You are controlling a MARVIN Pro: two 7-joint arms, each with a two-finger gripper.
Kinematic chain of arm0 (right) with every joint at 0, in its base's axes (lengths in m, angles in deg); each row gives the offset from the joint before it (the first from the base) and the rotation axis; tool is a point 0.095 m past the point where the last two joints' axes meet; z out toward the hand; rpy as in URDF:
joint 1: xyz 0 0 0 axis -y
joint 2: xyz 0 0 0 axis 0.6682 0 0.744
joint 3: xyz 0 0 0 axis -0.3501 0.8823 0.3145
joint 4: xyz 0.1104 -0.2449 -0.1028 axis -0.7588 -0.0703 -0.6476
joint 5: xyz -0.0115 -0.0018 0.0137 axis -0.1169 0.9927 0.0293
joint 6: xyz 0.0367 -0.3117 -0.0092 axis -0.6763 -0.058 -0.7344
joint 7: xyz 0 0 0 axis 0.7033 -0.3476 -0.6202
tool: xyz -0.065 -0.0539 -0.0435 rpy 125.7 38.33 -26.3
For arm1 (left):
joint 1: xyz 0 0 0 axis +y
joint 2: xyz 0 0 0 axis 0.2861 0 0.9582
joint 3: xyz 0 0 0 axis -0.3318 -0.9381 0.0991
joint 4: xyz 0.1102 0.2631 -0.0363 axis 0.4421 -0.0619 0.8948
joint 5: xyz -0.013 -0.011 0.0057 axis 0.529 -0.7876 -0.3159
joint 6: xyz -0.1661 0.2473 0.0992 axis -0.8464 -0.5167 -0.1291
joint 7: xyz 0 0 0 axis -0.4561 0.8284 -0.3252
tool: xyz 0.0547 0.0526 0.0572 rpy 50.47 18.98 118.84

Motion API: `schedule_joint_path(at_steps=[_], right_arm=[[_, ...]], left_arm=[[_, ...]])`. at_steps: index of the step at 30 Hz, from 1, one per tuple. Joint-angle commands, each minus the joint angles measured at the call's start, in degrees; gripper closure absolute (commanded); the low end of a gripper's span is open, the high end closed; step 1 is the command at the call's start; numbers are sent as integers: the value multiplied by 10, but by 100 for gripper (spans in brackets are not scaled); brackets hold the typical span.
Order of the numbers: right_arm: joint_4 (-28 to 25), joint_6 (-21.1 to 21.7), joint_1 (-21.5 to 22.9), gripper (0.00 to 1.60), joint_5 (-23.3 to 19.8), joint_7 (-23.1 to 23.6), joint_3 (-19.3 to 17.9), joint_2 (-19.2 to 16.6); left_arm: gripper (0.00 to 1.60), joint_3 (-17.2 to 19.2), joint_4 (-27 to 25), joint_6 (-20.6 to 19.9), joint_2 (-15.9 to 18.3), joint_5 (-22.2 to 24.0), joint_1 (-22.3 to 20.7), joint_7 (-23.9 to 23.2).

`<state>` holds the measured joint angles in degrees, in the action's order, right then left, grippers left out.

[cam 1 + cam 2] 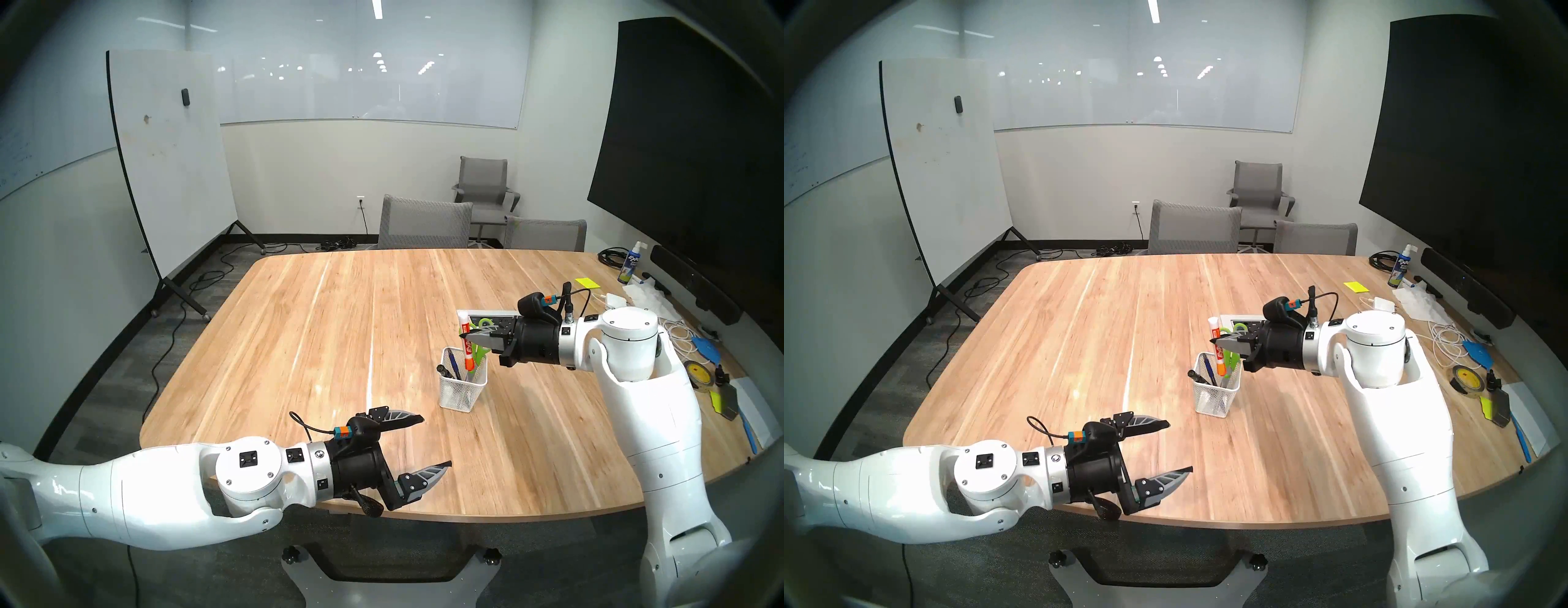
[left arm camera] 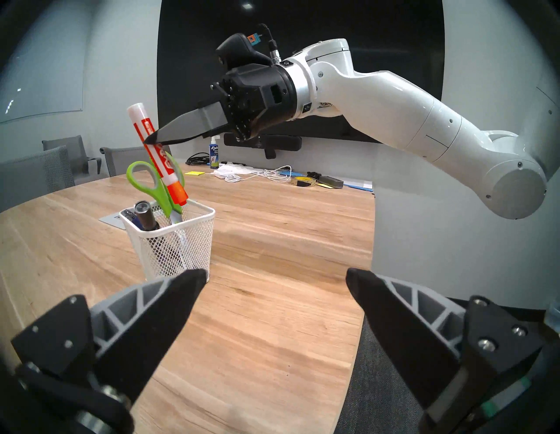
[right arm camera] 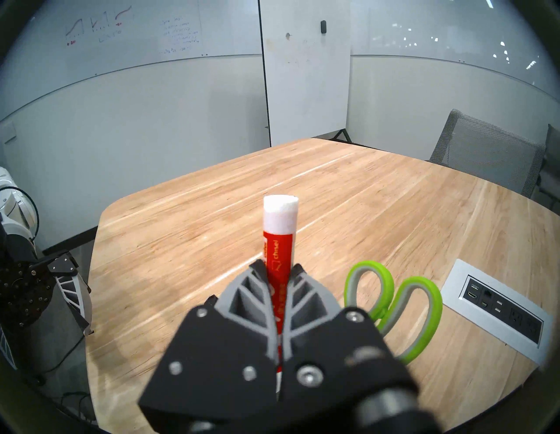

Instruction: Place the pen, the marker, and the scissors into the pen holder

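Observation:
The white wire-mesh pen holder [image 1: 462,392] [image 1: 1216,397] [image 2: 172,242] stands on the wooden table. In it are the slim blue pen [image 1: 453,365] [image 1: 1209,367], a thick black marker [image 1: 445,370] [image 2: 145,216] and the lime-green scissors [image 1: 481,352] [image 2: 151,185] [image 3: 403,303], handles up. My right gripper [image 1: 464,335] [image 3: 278,266] is shut on a red-and-white marker [image 1: 469,356] [image 2: 142,121] [image 3: 278,230]. It holds the marker tilted, with the orange cap end down at the holder's rim. My left gripper [image 1: 436,441] [image 2: 274,272] is open and empty near the table's front edge.
A power outlet panel [image 1: 492,318] [image 3: 500,306] is set into the table just behind the holder. A spray bottle [image 1: 628,267], cables and a tape roll [image 1: 698,373] lie along the right edge. Grey chairs [image 1: 424,223] stand at the far side.

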<state>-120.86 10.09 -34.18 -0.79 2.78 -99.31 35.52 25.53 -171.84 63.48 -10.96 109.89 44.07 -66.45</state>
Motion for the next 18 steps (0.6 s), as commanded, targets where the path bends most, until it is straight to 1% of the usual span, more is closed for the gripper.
schedule_joint_path(at_steps=[1, 10, 18], right_arm=[[-1, -6, 1, 160, 6, -6, 4, 1], [16, -14, 3, 160, 16, -19, 11, 5], [24, -19, 1, 160, 22, -23, 13, 6]], left_arm=[[0, 5, -7, 9, -3, -1, -3, 2], [0, 5, -7, 9, -3, -1, -3, 1], [0, 5, -7, 9, -3, -1, -4, 1]])
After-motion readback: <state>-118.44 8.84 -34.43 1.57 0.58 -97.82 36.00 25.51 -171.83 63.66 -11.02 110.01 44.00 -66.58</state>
